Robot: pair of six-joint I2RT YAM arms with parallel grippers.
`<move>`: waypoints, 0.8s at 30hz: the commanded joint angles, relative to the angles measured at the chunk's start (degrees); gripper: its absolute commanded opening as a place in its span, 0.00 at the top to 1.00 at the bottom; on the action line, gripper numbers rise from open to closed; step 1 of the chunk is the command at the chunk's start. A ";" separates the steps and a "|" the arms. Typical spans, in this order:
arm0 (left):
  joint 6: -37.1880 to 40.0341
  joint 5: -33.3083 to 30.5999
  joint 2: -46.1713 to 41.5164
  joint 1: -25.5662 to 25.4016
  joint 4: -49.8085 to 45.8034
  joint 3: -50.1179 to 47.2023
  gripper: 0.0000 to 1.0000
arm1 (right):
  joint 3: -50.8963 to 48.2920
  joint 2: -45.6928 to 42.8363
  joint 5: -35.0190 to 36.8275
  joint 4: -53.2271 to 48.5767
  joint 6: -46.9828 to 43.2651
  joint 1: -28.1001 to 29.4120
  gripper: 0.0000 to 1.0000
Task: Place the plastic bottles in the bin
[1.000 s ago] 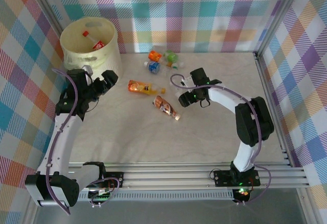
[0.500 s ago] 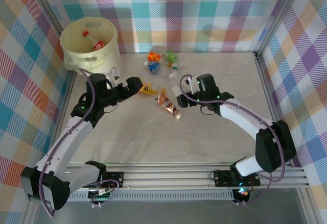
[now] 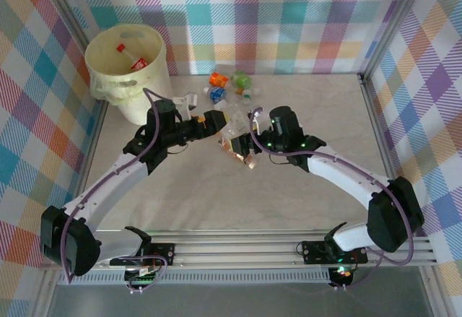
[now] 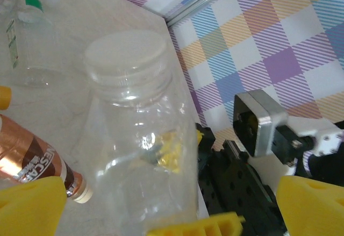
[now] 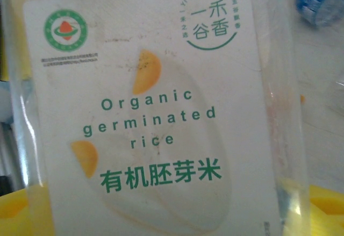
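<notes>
My right wrist view: white label [image 5: 150,118] on clear bottle [image 5: 283,139] reads "Organic germinated rice", under it 有机胚芽米; round green mark [image 5: 210,26] top right, "YI HE GU XIANG" over 一禾谷香; green-red seal [image 5: 65,30] top left, fine print below too small for me. My left wrist view: brown bottle [image 4: 37,158] shows "NESCA", probably Nescafé

A white-capped clear bottle [image 4: 141,155] is held up by the right gripper in front of the left gripper's [image 4: 172,206] wide-apart yellow fingers [image 4: 29,206]; a brown bottle [image 4: 32,158] is lying on the table [image 4: 129,10].
</notes>
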 commanded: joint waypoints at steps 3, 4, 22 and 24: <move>-0.67 -3.68 2.06 -1.05 1.31 1.50 0.01 | 3.92 1.58 -6.11 6.01 1.09 2.35 0.42; -0.82 -3.94 2.38 -1.12 1.44 1.51 0.02 | 4.32 1.88 -6.31 6.15 1.01 2.74 0.42; -0.38 -6.43 2.76 -1.15 0.31 1.37 0.45 | 9.23 6.04 -9.61 2.54 -1.34 4.04 0.36; -0.18 -7.54 2.58 -1.22 -0.08 1.42 0.46 | 9.45 6.04 -9.72 2.11 -1.71 3.96 0.33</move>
